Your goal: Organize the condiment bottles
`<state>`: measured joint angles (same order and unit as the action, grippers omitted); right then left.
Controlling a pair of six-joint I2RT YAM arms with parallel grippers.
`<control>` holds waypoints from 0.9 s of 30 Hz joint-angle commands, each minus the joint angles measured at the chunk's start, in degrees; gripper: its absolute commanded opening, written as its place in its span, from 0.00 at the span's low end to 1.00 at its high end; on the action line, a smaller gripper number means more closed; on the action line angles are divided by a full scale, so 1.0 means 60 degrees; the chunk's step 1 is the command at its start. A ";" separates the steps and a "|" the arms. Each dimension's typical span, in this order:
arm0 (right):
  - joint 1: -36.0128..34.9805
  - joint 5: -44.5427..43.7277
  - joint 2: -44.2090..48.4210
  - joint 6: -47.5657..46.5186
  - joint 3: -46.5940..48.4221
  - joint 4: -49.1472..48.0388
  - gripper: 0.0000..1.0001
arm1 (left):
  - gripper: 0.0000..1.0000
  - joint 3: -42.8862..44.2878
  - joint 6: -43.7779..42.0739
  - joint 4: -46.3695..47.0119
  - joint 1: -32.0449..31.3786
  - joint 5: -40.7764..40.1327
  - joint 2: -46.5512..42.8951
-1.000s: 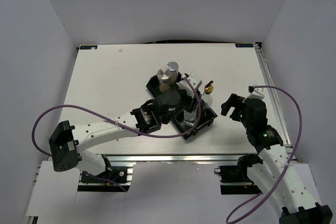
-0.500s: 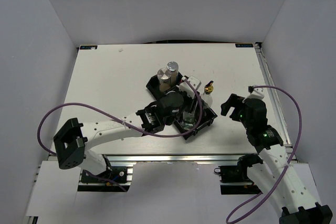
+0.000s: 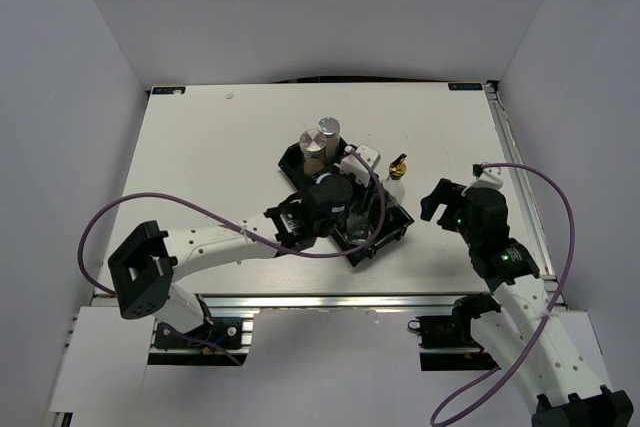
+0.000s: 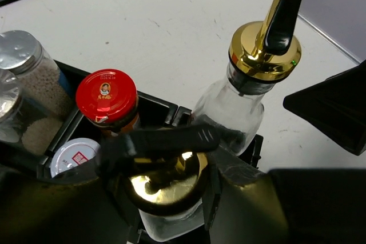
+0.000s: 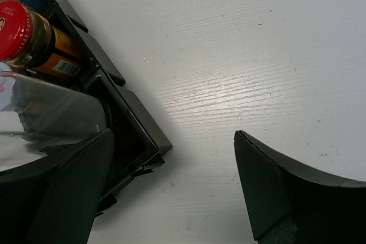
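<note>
In the left wrist view my left gripper [image 4: 166, 198] is opening around a clear glass bottle with a gold top [image 4: 166, 184] that stands in the near end of the black tray [image 4: 254, 144]. A second glass bottle with a gold spout [image 4: 260, 55] stands just behind it. A red-capped brown jar [image 4: 106, 96], a white-and-red-lidded jar [image 4: 73, 154] and silver-capped shakers [image 4: 23, 55] sit in the tray. In the top view the left gripper [image 3: 352, 215] is over the tray's near end. My right gripper [image 3: 437, 202] is open and empty right of the tray [image 5: 171, 192].
The tray [image 3: 392, 235] lies diagonally mid-table, with the shakers [image 3: 320, 139] at its far end and the second bottle [image 3: 397, 169] on its right side. The right wrist view shows the tray's corner [image 5: 143, 135] and the red-capped jar [image 5: 17, 27]. Grey walls enclose the table.
My left arm has moved down a little over the tray's near end. The right arm has not moved.
</note>
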<state>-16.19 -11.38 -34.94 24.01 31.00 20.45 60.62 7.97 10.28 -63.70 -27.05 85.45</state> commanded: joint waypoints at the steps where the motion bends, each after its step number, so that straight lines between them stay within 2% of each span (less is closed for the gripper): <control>1: 0.0031 0.0050 0.0022 0.0012 -0.0040 -0.0258 0.89 | 0.53 0.0341 0.0239 0.0484 0.0012 -0.0150 -0.0164; 2: 0.0031 0.0050 0.0022 -0.0031 -0.0040 -0.0258 0.89 | 0.65 0.0355 0.0298 0.0382 0.0012 -0.0165 -0.0164; 4: 0.0031 0.0021 0.0051 -0.0061 -0.0040 -0.0258 0.89 | 0.76 0.0414 0.0356 0.0279 0.0012 -0.0194 -0.0194; 8: 0.0031 0.0036 0.0081 -0.0076 -0.0070 -0.0317 0.89 | 0.81 0.0414 0.0474 0.0059 0.0012 -0.0238 -0.0223; 13: 0.0031 0.0021 0.0037 -0.0105 -0.0055 -0.0288 0.89 | 0.81 0.0721 0.0533 -0.0541 0.0012 -0.0077 -0.0223; 16: 0.0031 0.0050 0.0022 -0.0120 -0.0041 -0.0288 0.89 | 0.88 0.0795 0.0576 -0.0907 0.0011 0.0069 -0.0355; 17: 0.0017 0.0050 0.0022 -0.0120 -0.0040 -0.0273 0.89 | 0.98 0.0868 0.0591 -0.0995 0.0012 0.0113 -0.0398; 27: 0.0031 -0.0066 -0.0329 -0.0208 0.0018 -0.0405 0.89 | 0.98 0.1293 0.1308 -0.3367 -0.0003 0.0582 -0.1262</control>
<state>-16.19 -11.42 -36.58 23.55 30.94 20.38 66.00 13.54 -3.77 -63.66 -25.04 82.76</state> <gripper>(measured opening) 0.895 0.983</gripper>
